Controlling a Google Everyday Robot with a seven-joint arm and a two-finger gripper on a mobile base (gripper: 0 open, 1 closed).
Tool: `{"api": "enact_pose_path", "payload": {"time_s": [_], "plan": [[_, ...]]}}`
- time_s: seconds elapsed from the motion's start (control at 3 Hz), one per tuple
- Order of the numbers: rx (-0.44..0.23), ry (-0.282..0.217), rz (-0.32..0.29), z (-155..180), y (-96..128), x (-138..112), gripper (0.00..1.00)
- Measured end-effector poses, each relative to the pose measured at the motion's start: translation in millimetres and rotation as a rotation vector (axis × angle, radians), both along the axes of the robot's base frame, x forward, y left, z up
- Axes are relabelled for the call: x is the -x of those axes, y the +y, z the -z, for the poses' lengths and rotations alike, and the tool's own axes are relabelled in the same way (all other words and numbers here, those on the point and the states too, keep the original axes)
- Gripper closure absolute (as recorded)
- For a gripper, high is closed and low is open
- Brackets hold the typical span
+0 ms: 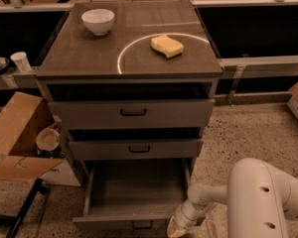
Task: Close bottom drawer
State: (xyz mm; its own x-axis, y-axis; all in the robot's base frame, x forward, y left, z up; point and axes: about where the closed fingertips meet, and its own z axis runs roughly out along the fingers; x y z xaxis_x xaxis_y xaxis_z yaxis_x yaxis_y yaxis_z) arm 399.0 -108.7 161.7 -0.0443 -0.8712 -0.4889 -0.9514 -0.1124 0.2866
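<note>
Cabinet fills the middle of my view, a grey-brown unit of three drawers standing on a speckled floor. My arm comes next, a bulky white shell at the lower right, reaching left with a slimmer white forearm. The bottom drawer is pulled well out toward me, so I look down into its long plain box; its short front panel sits at the lower edge of my view, with the small dark bar handle just showing. A cardboard box with open flaps lies on the floor to the left of the cabinet. The top drawer is out a little, with a dark gap above it, and the middle drawer likewise stands slightly proud. On the worktop a white ring is marked; a white bowl sits at the back left outside it, and a yellow sponge lies inside it on the right. The tool hangs low by the right front corner of the bottom drawer, just beside its front panel; whether it touches I cannot tell, nor whether it is wide or narrow. A paper cup stands on a ledge at far left.
</note>
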Motion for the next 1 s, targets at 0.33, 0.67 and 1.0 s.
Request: {"api": "enact_pose_path", "payload": {"time_s": [0.33,0.67,1.0], "plan": [[0.001,-0.001,0.003,0.2,-0.2,-1.1,0.58],[0.001,-0.001,0.003,0.2,-0.2,-1.0,0.34],[0.001,-0.001,0.003,0.2,-0.2,-1.0,0.11]]}}
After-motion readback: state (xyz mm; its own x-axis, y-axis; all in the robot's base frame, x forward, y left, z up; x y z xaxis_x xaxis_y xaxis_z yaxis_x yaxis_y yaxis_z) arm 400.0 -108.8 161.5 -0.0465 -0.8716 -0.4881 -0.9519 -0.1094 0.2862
